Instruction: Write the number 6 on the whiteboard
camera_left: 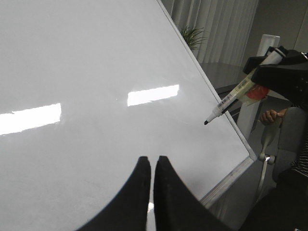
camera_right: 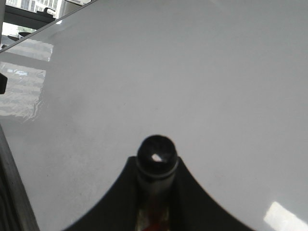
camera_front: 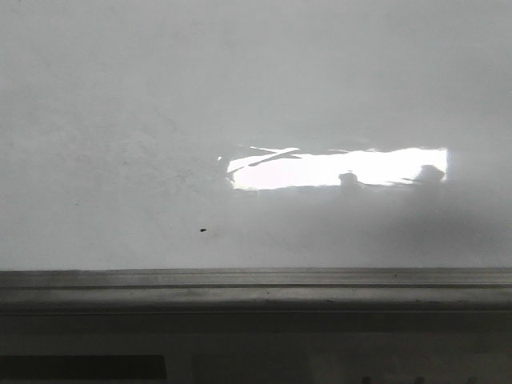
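Note:
The whiteboard (camera_front: 240, 96) is a glossy white sheet with bright glare, and it also fills the left wrist view (camera_left: 96, 62) and the right wrist view (camera_right: 202, 72). No number 6 shows on it in any view. My right gripper (camera_right: 156, 162) is shut on a marker (camera_left: 237, 95) with a pale barrel. The marker's black tip (camera_left: 206, 122) hangs close to the board near its right edge; I cannot tell whether it touches. My left gripper (camera_left: 153, 161) hovers over the board, shut and empty. Neither gripper appears in the front view.
A tiny black speck (camera_front: 202, 230) marks the board's lower middle. A grey metal edge strip (camera_front: 256, 280) runs along the near side. Past the board's right edge (camera_left: 226, 115) are a person's hand (camera_left: 269, 116), a plant (camera_left: 192, 36) and curtains (camera_left: 216, 24).

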You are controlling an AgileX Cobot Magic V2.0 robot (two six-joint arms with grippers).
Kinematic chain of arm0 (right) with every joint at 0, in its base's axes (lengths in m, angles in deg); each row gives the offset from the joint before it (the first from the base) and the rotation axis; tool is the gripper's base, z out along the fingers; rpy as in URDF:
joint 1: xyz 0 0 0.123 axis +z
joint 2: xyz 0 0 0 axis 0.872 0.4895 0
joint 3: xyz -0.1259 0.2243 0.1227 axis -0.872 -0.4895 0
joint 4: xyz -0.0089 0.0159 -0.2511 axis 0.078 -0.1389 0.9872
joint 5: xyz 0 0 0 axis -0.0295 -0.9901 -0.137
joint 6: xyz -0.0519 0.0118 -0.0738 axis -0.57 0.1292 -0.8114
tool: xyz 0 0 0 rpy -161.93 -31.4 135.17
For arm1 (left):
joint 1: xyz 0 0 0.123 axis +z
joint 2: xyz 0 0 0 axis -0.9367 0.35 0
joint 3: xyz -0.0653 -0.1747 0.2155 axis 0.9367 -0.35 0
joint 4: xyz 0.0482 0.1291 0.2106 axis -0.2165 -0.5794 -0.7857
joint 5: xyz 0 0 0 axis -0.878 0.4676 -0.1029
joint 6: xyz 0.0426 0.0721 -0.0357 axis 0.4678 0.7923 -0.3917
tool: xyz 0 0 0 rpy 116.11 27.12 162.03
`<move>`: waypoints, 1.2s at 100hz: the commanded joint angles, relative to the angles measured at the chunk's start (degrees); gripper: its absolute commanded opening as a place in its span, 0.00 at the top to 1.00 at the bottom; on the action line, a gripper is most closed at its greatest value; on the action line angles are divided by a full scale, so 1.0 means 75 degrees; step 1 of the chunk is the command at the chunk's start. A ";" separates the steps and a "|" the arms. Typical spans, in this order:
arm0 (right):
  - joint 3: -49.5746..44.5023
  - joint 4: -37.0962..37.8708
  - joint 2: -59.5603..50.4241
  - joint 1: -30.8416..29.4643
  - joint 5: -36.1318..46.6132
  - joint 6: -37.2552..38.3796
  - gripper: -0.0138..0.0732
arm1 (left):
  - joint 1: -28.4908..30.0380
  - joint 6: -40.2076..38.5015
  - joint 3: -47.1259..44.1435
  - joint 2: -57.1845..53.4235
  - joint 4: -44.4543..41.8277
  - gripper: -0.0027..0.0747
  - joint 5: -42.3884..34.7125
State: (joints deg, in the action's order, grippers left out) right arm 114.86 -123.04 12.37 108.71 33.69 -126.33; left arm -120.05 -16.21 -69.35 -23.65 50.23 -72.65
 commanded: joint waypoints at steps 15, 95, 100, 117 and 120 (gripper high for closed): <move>0.0028 0.7347 0.0085 -0.0022 0.0390 0.6782 0.91 | -0.0027 -0.0086 0.0212 0.0058 0.0089 0.99 -0.0284; 0.0028 0.9457 0.1172 -0.1548 0.3046 0.9374 0.91 | -0.0027 -0.0086 0.0212 0.0058 0.0089 0.99 -0.0284; 0.0028 0.9457 0.1293 -0.1548 0.3033 0.9374 0.91 | -0.0027 -0.0086 0.0212 0.0058 0.0089 0.99 -0.0284; 0.0028 0.9457 0.1498 -0.1548 0.2874 0.9374 0.92 | -0.0027 -0.0086 0.0212 0.0058 0.0089 0.99 -0.0284; 0.0028 0.9457 0.1498 -0.1548 0.2860 0.9374 0.92 | -0.0027 -0.0086 0.0212 0.0058 0.0089 0.99 -0.0284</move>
State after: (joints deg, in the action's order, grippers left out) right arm 113.59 -51.58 23.49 97.43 51.00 -55.59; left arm -120.05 -16.21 -69.35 -23.65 50.23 -72.65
